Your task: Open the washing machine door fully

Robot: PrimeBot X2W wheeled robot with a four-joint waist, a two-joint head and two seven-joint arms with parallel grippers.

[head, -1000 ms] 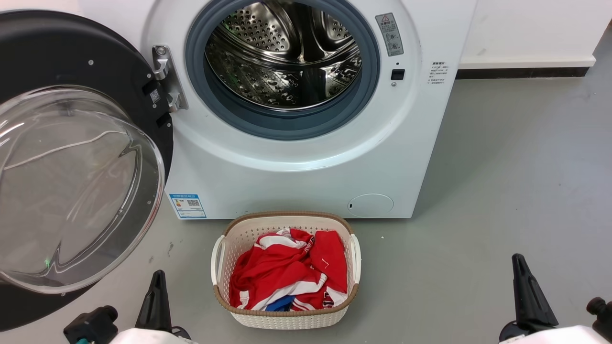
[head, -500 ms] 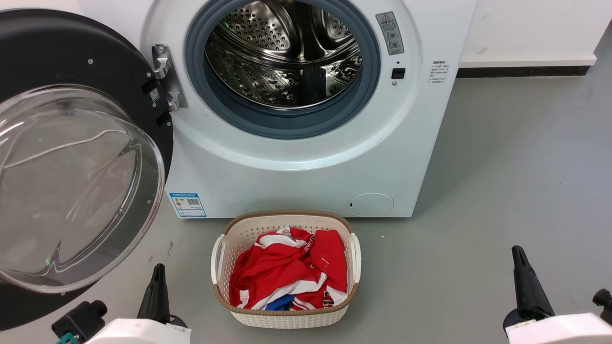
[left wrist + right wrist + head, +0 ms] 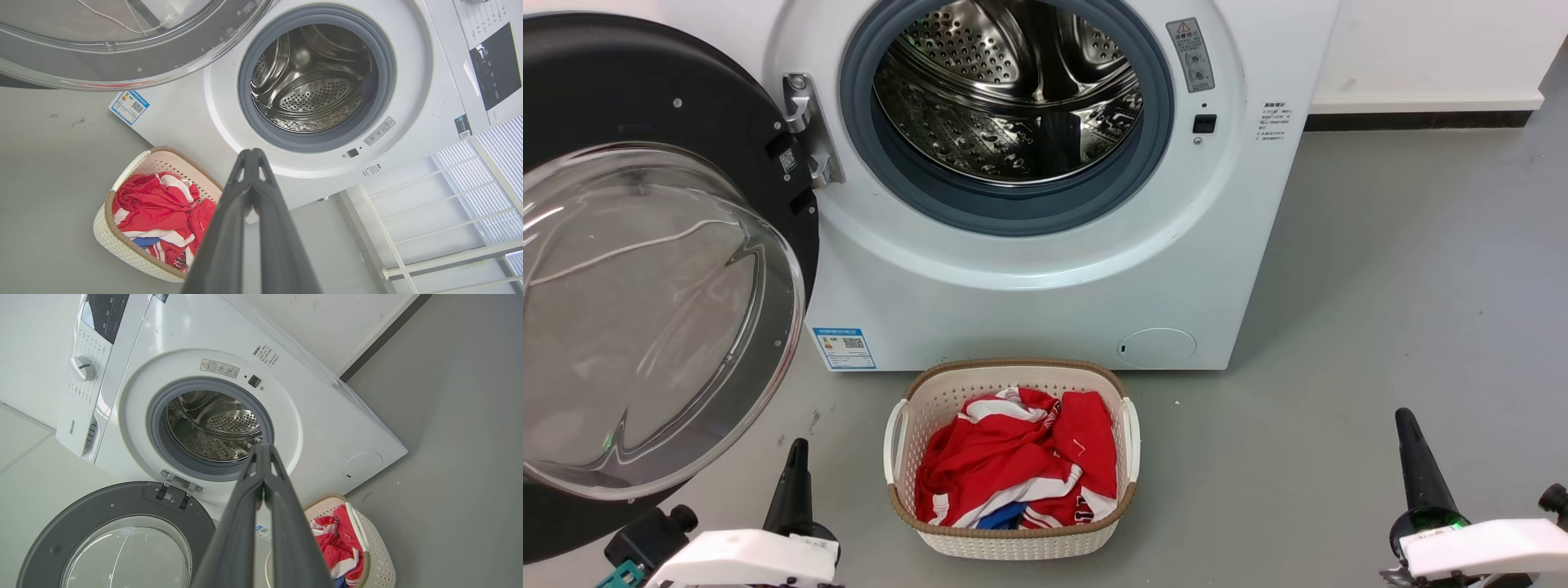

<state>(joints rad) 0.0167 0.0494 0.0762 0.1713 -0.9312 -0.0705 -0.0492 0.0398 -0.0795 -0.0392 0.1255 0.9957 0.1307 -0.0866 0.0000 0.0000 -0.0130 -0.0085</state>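
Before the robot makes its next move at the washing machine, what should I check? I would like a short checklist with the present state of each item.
1. The washing machine door stands open to the left and the drum opening is uncovered: ok.
2. The door is at the end of its hinge travel: cannot tell.
3. The left hand is shut, empty and apart from the door: ok.
4. The right hand is shut, empty and above bare floor: ok.
5. The laundry basket stands before the washing machine, between the hands, touching neither: ok.
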